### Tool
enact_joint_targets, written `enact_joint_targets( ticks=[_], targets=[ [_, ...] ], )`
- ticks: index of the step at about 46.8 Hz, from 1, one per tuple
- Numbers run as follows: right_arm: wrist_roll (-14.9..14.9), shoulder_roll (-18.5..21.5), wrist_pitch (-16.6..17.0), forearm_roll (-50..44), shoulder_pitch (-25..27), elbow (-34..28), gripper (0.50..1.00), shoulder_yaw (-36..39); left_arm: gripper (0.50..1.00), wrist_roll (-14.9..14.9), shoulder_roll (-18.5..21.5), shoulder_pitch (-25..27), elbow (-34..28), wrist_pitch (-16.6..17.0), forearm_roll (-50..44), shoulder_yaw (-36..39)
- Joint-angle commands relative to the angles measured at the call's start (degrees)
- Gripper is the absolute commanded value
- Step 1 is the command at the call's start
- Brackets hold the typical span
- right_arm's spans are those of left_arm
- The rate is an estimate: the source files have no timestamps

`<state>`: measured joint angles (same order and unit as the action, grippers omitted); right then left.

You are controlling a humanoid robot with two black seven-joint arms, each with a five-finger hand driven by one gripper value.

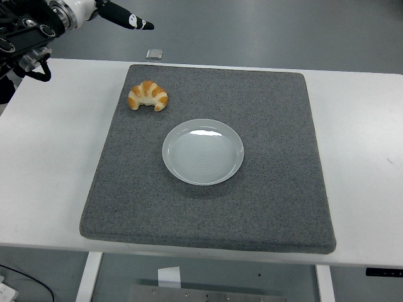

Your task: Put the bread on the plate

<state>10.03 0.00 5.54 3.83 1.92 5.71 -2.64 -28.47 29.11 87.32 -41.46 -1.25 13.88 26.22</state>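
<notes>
We see the bread (148, 95), a croissant, lying on the gray mat (271, 189) near its far left corner, apart from the white plate (203, 151), which sits bare at the middle of the mat on the white table (365, 157). The left hand (116, 14) is up at the top left corner, beyond the table's far edge and well away from the bread, holding nothing; only a finger or two (135, 22) show stretched out, so we cannot tell how the rest are set.

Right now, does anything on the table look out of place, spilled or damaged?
Nothing stands out. The croissant lies whole on the grey mat, apart from the empty plate. The left hand is raised beyond the table's far-left corner.
</notes>
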Motion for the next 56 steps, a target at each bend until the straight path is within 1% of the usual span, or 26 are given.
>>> enact_joint_targets(
  ticks=[1,6,9,18,23,27,35,42,50,56],
  targets=[
    [0.0,0.0,0.0,0.0,0.0,0.0,0.932,0.0,1.000,-0.1,1.4,0.8,-2.2,0.0,6.4,1.5],
    [0.0,0.0,0.0,0.0,0.0,0.0,0.932,0.0,1.000,-0.1,2.4,0.7,-3.2,-0.2,16.7,1.4],
    [0.0,0.0,0.0,0.0,0.0,0.0,0.932,0.0,1.000,0.0,2.4,0.0,-3.2,-0.1,20.6,1.6],
    [0.0,0.0,0.0,0.0,0.0,0.0,0.932,0.0,1.000,0.0,2.3,-0.1,-2.8,0.0,25.4,5.2],
    [0.0,0.0,0.0,0.0,0.0,0.0,0.932,0.0,1.000,-0.1,2.1,-0.8,-2.4,0.8,29.2,5.9],
    [0.0,0.0,0.0,0.0,0.0,0.0,0.932,0.0,1.000,-0.1,1.8,-2.1,-0.5,1.7,31.7,5.9],
    [0.0,0.0,0.0,0.0,0.0,0.0,0.932,0.0,0.999,-0.1,1.6,-3.0,0.5,3.8,34.3,6.0],
    [0.0,0.0,0.0,0.0,0.0,0.0,0.932,0.0,1.000,-0.1,-0.9,-5.0,3.7,6.1,35.2,6.1],
    [0.0,0.0,0.0,0.0,0.0,0.0,0.932,0.0,1.000,-0.1,-2.5,-6.2,4.5,6.4,35.3,6.1],
    [0.0,0.0,0.0,0.0,0.0,0.0,0.932,0.0,1.000,0.0,-3.9,-7.1,4.5,7.4,35.3,6.1]
  ],
)
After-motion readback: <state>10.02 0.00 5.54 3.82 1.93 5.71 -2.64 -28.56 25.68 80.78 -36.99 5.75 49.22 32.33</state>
